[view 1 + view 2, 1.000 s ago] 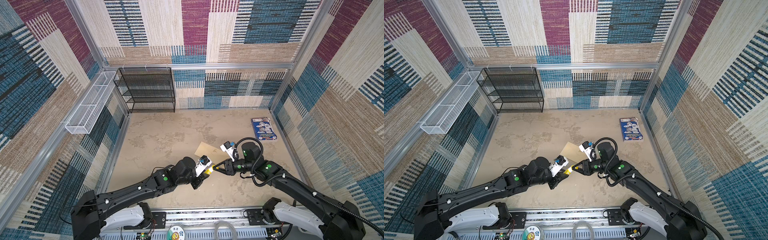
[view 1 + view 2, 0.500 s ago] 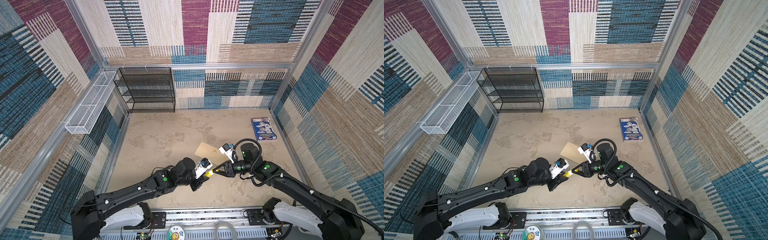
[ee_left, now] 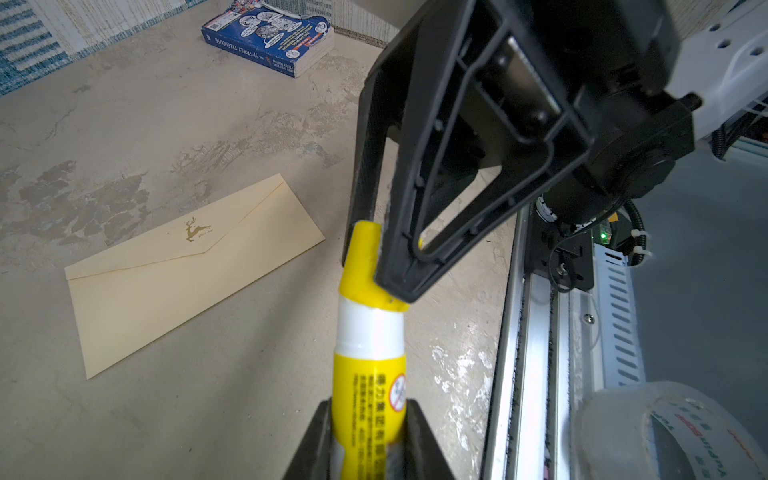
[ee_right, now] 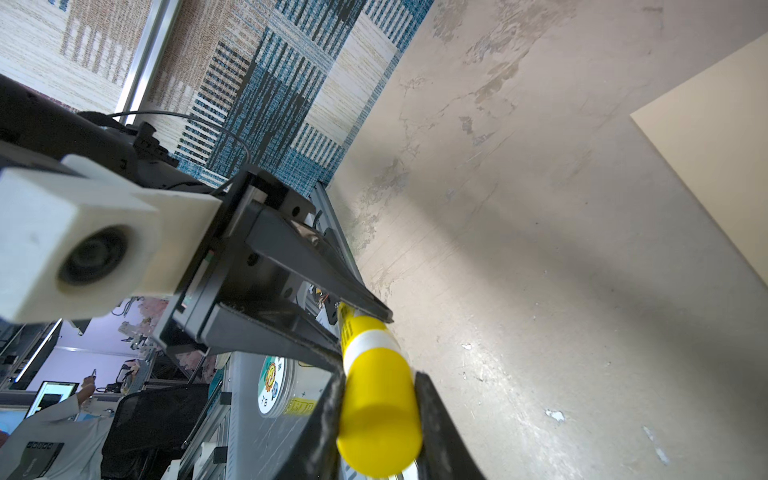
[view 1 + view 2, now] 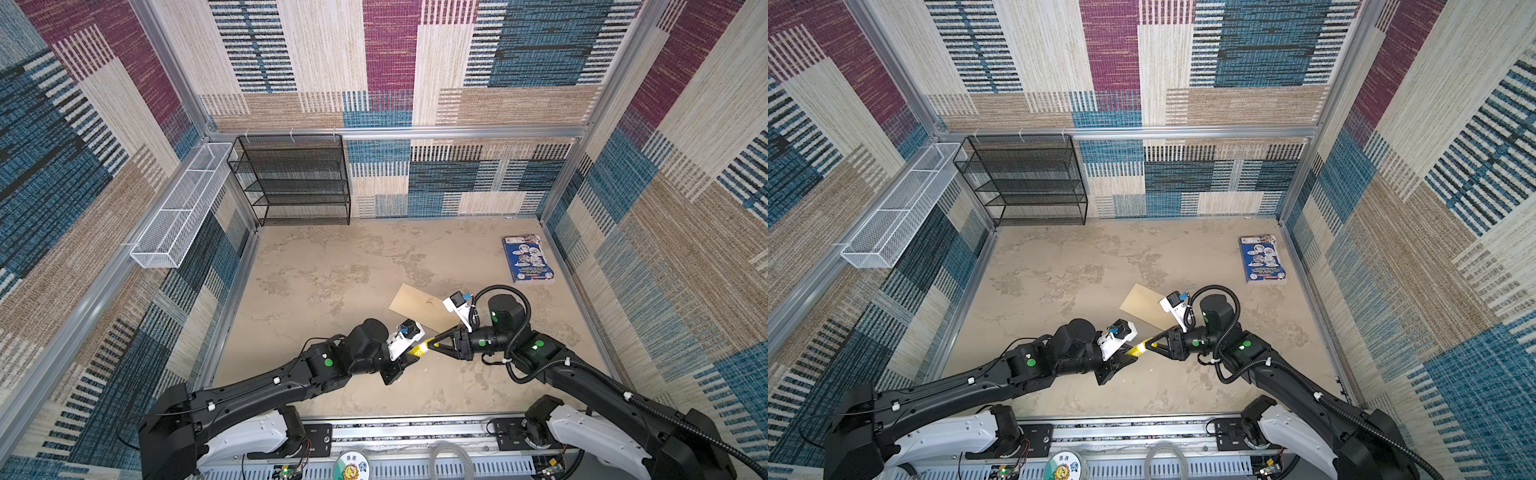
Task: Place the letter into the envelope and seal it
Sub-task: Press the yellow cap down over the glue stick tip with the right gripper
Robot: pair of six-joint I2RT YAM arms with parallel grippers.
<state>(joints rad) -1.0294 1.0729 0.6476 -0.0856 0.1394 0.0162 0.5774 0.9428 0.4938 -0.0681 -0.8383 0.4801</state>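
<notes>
The tan envelope (image 5: 417,305) (image 5: 1144,305) lies flat on the table with its flap down and a small gold deer mark, as the left wrist view (image 3: 187,274) shows. The letter is hidden. A yellow glue stick (image 5: 419,350) (image 5: 1139,351) hangs well above the table in front of the envelope, held from both ends. My left gripper (image 3: 368,411) is shut on its labelled body (image 3: 370,386). My right gripper (image 4: 378,399) is shut on its yellow cap (image 4: 378,411). A white band shows between cap and body.
A blue printed booklet (image 5: 528,257) (image 5: 1262,257) lies at the back right by the wall. A black mesh rack (image 5: 295,178) stands at the back left, with a white wire basket (image 5: 178,208) on the left wall. A tape roll (image 3: 665,432) sits beyond the table's front rail.
The right arm has shifted slightly toward the table's front edge. Both grips on the glue stick stay as they were, and the envelope has not moved.
</notes>
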